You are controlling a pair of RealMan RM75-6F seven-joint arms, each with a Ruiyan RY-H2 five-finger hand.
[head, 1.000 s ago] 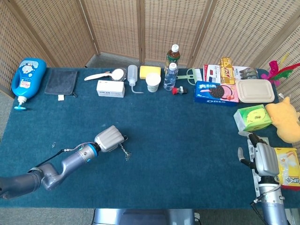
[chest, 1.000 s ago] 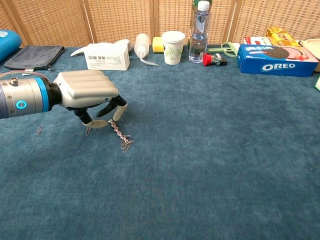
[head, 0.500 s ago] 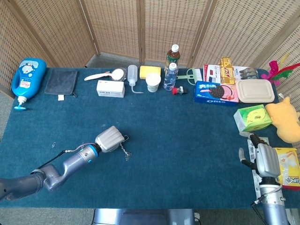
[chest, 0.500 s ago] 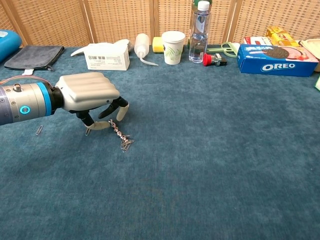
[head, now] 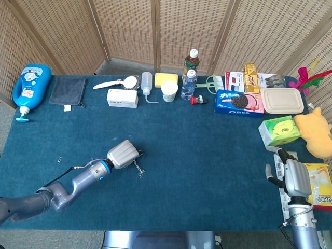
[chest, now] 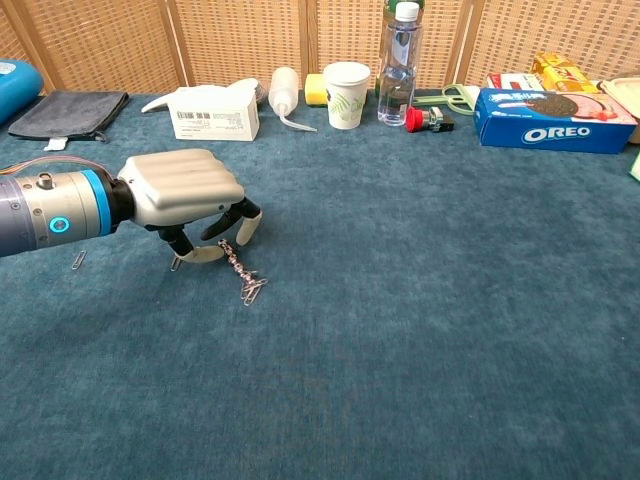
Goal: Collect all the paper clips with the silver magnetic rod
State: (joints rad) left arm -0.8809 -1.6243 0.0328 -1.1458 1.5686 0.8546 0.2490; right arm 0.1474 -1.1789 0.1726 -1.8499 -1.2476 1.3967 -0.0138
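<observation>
My left hand [chest: 185, 188] hovers low over the blue cloth at the left, its fingers curled at the top of the thin silver magnetic rod [chest: 234, 260]. The rod slants down to the right, and a bunch of paper clips [chest: 252, 289] clings to its lower tip, touching the cloth. In the head view the same left hand [head: 123, 154] is at the rod's top, not yet holding it. One loose paper clip [chest: 78, 259] lies to the hand's left, also seen as a paper clip [head: 60, 161] in the head view. Another clip [chest: 176, 263] lies just under the fingers. My right hand [head: 294, 178] rests at the table's right edge, holding nothing.
Along the far edge stand a white box [chest: 210, 111], squeeze bottle [chest: 283, 91], paper cup [chest: 346, 94], water bottle [chest: 398, 64] and Oreo box [chest: 553, 119]. A blue detergent bottle [head: 30, 85] and grey cloth [head: 68, 91] lie far left. Snack packs and a yellow plush toy [head: 314, 134] crowd the right.
My left hand has slid slightly to the right and towards the near edge, while the rod and its clips have stayed in place. The right hand has barely moved.
</observation>
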